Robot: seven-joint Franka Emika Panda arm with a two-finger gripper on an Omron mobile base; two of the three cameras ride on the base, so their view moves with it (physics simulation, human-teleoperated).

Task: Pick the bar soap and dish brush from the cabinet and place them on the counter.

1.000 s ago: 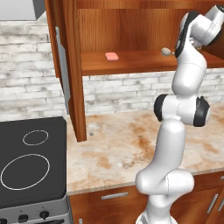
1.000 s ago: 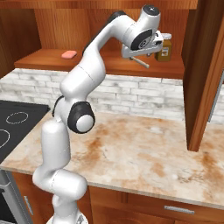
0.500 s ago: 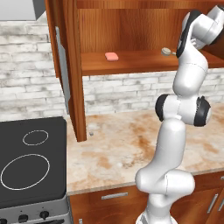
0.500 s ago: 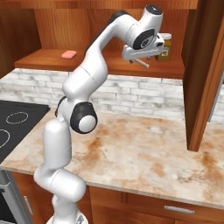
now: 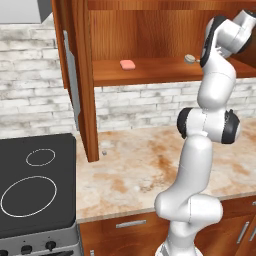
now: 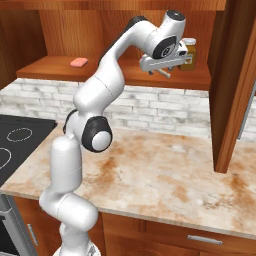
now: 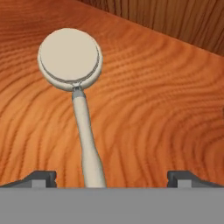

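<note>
Fingers (image 7: 41, 177) spread wide and hold nothing: in the hand view two dark tips rise at the bottom corners, well apart, with the dish brush (image 7: 78, 96) lying between them on the wooden shelf (image 7: 166, 100). Brush: round pale head at the far end, slim pale handle running back toward the camera and passing between the tips, nearer the left one. Neither tip touches the handle.

Left base view. Cabinet (image 5: 150, 30): reddish-brown wood, door swung open at the left. Bar soap (image 5: 128, 64): small pink block, flat on the shelf, left of centre. Brush head visible as a small pale disc on the shelf, just beside the white arm (image 5: 215, 100), well apart from the soap. Counter (image 5: 140, 175): beige stone look with rusty blotches, below the shelf. Stovetop (image 5: 35, 190): black with white rings, left of the counter.

Right base view. Gripper (image 6: 157, 70): raised to shelf height, hand turned in toward the cabinet, jaws apart. Jar (image 6: 189, 52): amber with a white lid, upright on the shelf just behind the hand. Soap at the far left end of the shelf, well apart from the gripper. Open door (image 6: 230, 85) hangs at the right over the counter.
</note>
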